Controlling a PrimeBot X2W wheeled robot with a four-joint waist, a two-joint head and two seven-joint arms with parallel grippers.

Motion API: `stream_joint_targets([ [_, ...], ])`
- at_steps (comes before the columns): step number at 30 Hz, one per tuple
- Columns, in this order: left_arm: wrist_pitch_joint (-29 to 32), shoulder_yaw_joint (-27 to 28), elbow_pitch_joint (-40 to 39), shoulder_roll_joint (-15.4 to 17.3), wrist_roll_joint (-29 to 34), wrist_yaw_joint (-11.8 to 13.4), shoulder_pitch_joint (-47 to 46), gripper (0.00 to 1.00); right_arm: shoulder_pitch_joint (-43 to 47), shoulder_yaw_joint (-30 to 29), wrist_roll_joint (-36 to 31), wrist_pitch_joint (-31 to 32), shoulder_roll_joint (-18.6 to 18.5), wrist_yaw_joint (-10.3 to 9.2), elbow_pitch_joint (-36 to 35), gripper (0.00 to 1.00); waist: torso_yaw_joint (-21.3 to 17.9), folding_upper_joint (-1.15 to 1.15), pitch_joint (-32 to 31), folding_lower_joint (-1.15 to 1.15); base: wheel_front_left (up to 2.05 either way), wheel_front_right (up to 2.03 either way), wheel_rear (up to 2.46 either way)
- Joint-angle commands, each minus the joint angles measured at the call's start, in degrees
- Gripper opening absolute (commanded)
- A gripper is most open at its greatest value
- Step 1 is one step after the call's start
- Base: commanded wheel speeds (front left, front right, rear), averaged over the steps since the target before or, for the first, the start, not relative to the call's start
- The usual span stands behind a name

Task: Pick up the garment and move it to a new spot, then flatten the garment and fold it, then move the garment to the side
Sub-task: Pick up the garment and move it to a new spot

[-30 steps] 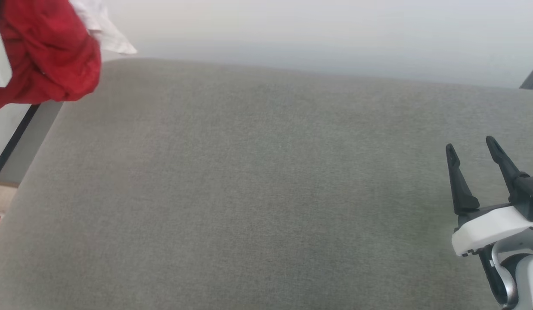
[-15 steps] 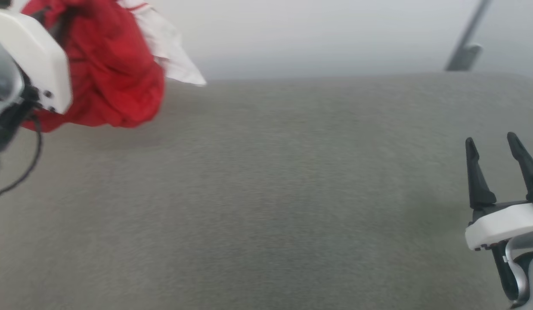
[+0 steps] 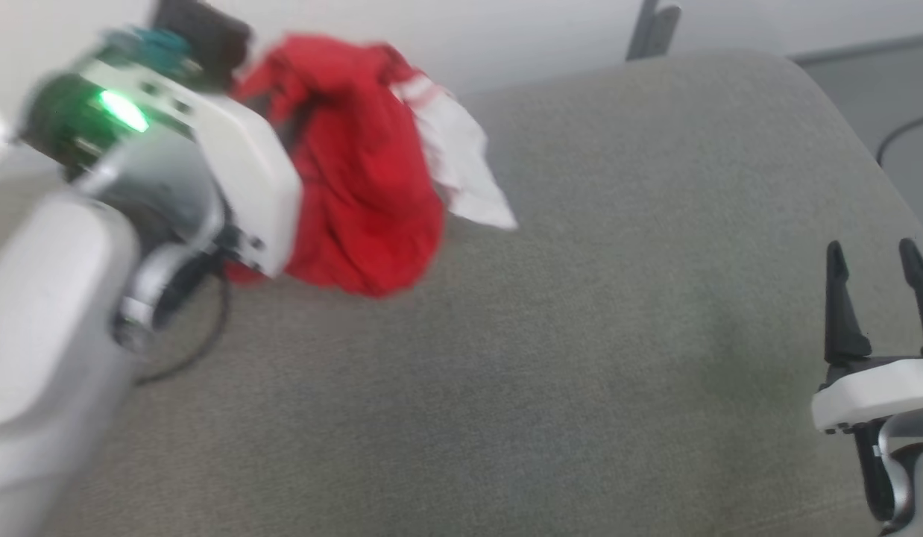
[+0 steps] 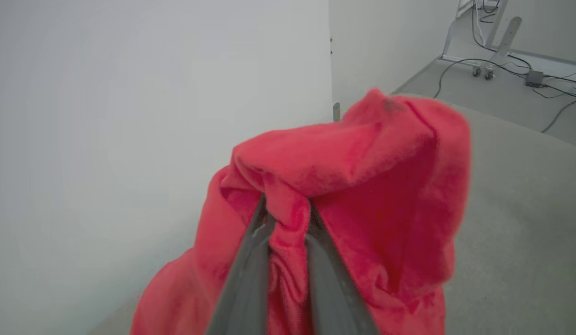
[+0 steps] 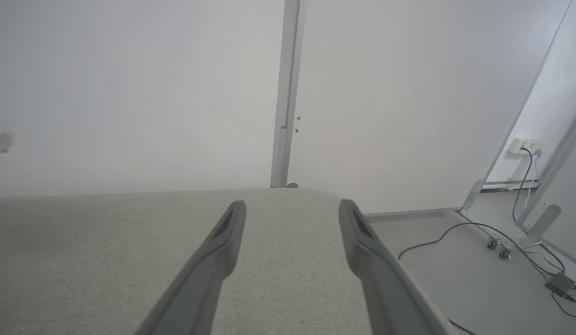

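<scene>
Left side: the left hand (image 4: 285,204) is closed on a pinch of red cloth, which shows bunched between its two fingers in the left wrist view. The garment (image 3: 357,186), a red shirt, hangs from that grip as a crumpled bundle over the far left part of the grey fabric-covered surface (image 3: 581,335). Blur prevents confirming whether its lowest fold touches the surface.

Centre: a white sleeve (image 3: 461,179) with red-striped trim sticks out of the bundle's right side. No long axis can be read while the shirt is bunched. The bare surface lies to the right of the bundle and nearer the robot.

Right side: the right hand (image 3: 871,245) stands with fingers spread wide and nothing between them, raised well above the surface at the near right, well apart from the garment.

Assessment: the carrying step is in hand. Setting down depends on travel rightward and downward from the left hand. The sleeve is the part nearest the right hand for spreading.
</scene>
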Motion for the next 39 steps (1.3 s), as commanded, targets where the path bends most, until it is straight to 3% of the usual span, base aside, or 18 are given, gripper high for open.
stream_joint_targets([
  [1,0.02,-0.22,0.24,0.07,0.08,0.15,1.13,0.0,-0.02,-0.03,-0.04,-0.57,0.29,0.01,0.05,1.0,-0.92,0.0,1.01,0.0,0.0,0.0,0.0],
  [8,0.32,-4.33,7.18,-1.97,-0.35,-0.09,6.37,0.0,-1.37,1.7,-0.09,-2.28,2.0,0.01,2.44,1.0,-2.2,0.0,3.36,0.0,0.0,0.0,0.0],
  [22,0.08,-12.3,31.93,-6.58,0.75,-4.39,12.0,0.0,-3.83,5.29,-0.28,-3.99,2.99,0.01,6.24,1.0,-3.24,0.0,5.28,0.0,0.0,0.0,0.0],
  [24,-0.63,-12.73,34.18,-7.79,0.35,-5.31,11.96,0.44,-3.83,5.49,-0.33,-4.06,2.9,0.01,6.67,1.0,-3.02,0.0,5.14,0.0,0.0,0.0,0.0],
  [25,-1.06,-12.87,35.14,-8.42,0.22,-5.71,11.62,0.82,-3.85,5.52,-0.36,-4.09,2.75,0.01,6.89,1.0,-2.8,0.0,4.96,0.0,0.0,0.0,0.0],
  [26,-1.66,-12.68,35.81,-9.02,-0.15,-6.14,11.31,1.0,-3.81,5.53,-0.34,-4.12,2.57,0.01,7.03,1.0,-2.52,0.0,4.69,0.0,0.0,0.0,0.0],
  [30,-4.6,-11.65,36.67,-10.09,-0.85,-7.2,9.73,1.0,-2.97,5.43,-0.39,-3.74,2.1,0.01,7.2,1.0,-1.11,0.0,3.02,0.0,0.0,0.0,0.0],
  [39,-12.74,-8.08,32.73,-8.72,-2.5,-8.29,9.31,1.0,-0.5,4.82,-0.25,-2.3,0.76,0.01,6.29,1.0,2.74,0.0,-1.67,0.0,0.0,0.0,0.0],
])
